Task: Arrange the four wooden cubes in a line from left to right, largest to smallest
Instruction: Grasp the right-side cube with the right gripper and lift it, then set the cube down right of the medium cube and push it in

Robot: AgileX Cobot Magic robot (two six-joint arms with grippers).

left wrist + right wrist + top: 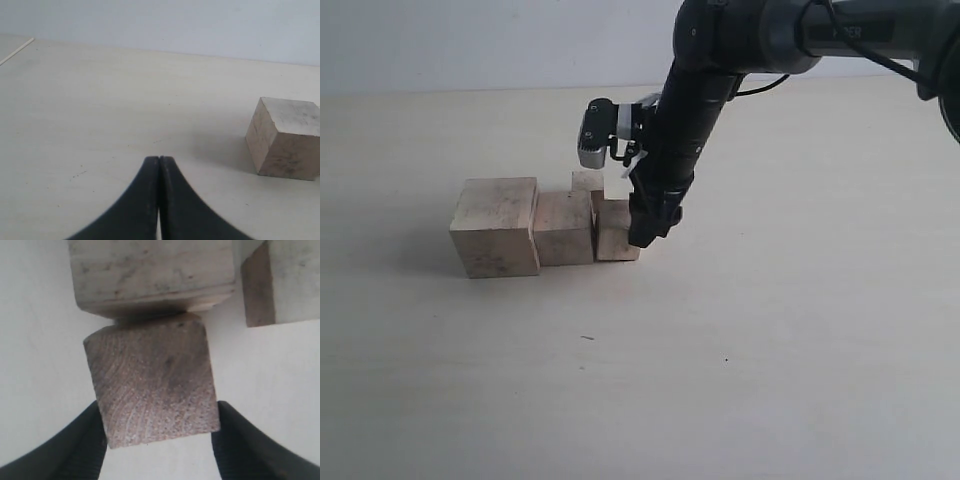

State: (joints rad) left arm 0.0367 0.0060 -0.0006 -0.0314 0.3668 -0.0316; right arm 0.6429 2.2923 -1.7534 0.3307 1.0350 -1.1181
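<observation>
Grip check. Right gripper (159,407): jaws partway apart and closed in on the third cube (155,385), one finger flat against each side face. The wrist view shows no gap on either side, so I read it as a grip, not a straddle. The cube appears to sit on the desk (770,350), its base level with its neighbours in the exterior view. It is turned a little off square to the second cube (565,228), and its far face meets that cube's side, touching or very nearly; a dark line of shadow marks the join. Likely reason for the hold: the cube is being seated tight against the row, and a side grip leaves the far face free to butt up.

Row from the left: largest cube (495,225), second cube touching it, third cube at the right end under the gripper. Sizes step down in the required direction.

Fourth cube (586,182) stands behind the row, near the second and third. It is partly hidden and looks the smallest, but that is not certain. Judgement: three of four are placed, and the spot to the right of the third cube is meant for it.

Left gripper (159,159): fingers pressed together, nothing between them, bare desk beyond, well apart from the largest cube. Parked out of the way, I take it.
</observation>
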